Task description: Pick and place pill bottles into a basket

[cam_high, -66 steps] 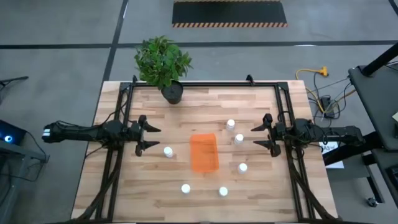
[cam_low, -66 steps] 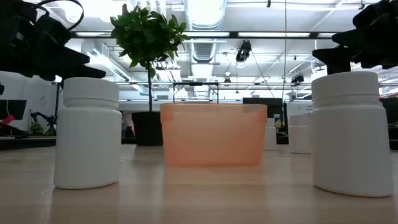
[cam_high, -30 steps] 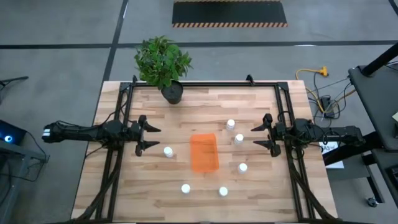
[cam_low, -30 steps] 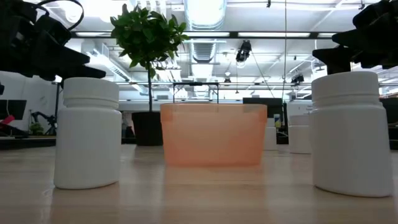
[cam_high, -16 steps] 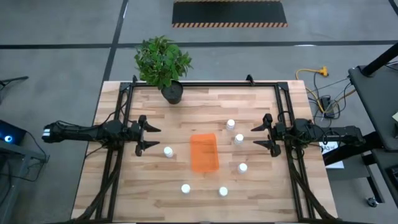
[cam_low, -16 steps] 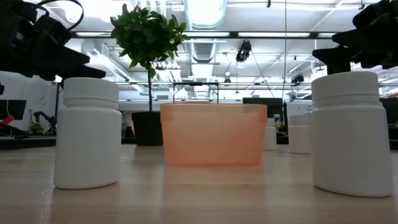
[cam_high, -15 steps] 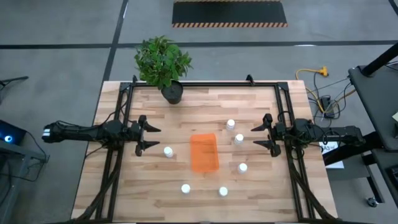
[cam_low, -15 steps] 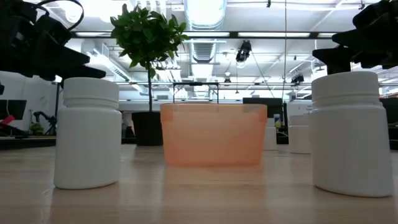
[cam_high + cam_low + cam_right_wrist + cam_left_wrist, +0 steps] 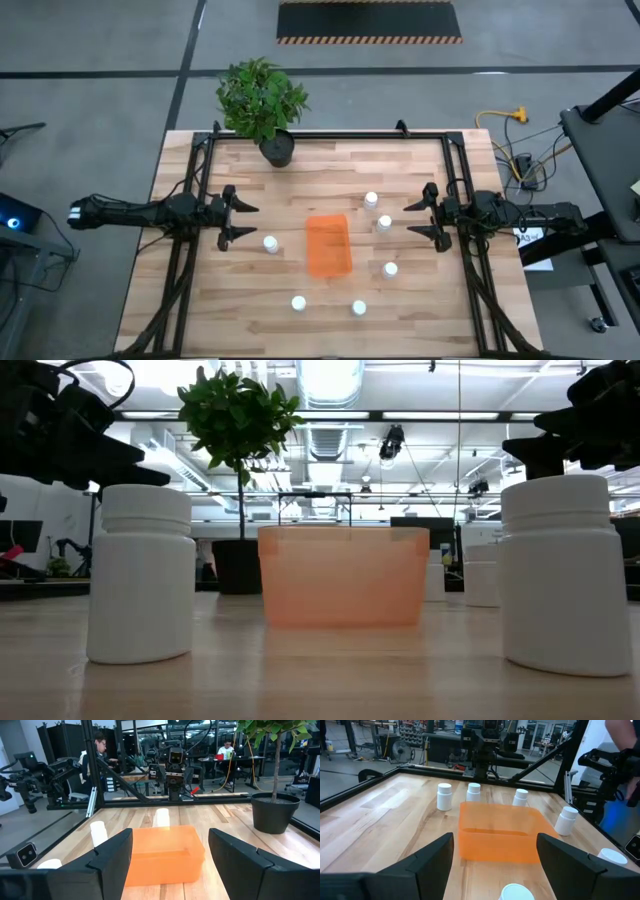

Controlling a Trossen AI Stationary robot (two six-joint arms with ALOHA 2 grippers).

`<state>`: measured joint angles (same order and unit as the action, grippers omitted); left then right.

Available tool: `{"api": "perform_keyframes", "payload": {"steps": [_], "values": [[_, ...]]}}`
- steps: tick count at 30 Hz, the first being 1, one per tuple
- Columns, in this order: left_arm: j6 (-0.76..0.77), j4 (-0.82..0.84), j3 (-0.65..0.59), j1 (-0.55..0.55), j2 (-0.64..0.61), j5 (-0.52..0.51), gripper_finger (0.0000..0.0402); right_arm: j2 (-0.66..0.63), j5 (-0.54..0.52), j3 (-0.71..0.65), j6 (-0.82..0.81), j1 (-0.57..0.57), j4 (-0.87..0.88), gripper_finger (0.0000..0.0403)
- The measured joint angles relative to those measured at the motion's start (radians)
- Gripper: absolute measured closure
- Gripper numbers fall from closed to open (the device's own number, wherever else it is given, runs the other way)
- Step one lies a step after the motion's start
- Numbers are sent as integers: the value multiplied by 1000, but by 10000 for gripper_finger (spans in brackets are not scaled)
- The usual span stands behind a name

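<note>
Left gripper parked over the table's left side, fingers spread wide apart, nothing between them; in the left wrist view both dark fingers frame the orange basket ahead. Right gripper mirrored over the right side, fingers likewise apart and empty, seen again in the right wrist view aimed at the same basket.

Basket resting near the table's middle, between the 2 grippers, apart from both, nothing visible inside.

6 pill bottles standing upright on the wood around it, none in the basket:
- 1 just left of the basket, nearest the left gripper.
- 2 to the basket's upper right, close to the right gripper.
- 1 to the lower right.
- 2 toward the near edge, below the basket; large in the low view at and.

Wooden table bare elsewhere. Potted plant at the far edge, well apart from the basket. People in the room beyond, in the right wrist view.
</note>
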<state>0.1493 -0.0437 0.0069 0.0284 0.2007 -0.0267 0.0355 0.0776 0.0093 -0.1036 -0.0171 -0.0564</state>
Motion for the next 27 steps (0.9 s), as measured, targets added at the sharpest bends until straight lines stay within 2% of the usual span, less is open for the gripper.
{"api": "perform_keyframes", "payload": {"steps": [18, 27], "values": [[0, 0, 0, 0, 0, 0, 134, 0, 0, 0, -2, 0, -1, 154], [0, 0, 0, 0, 0, 0, 134, 0, 0, 0, -203, 0, -6, 154]]}}
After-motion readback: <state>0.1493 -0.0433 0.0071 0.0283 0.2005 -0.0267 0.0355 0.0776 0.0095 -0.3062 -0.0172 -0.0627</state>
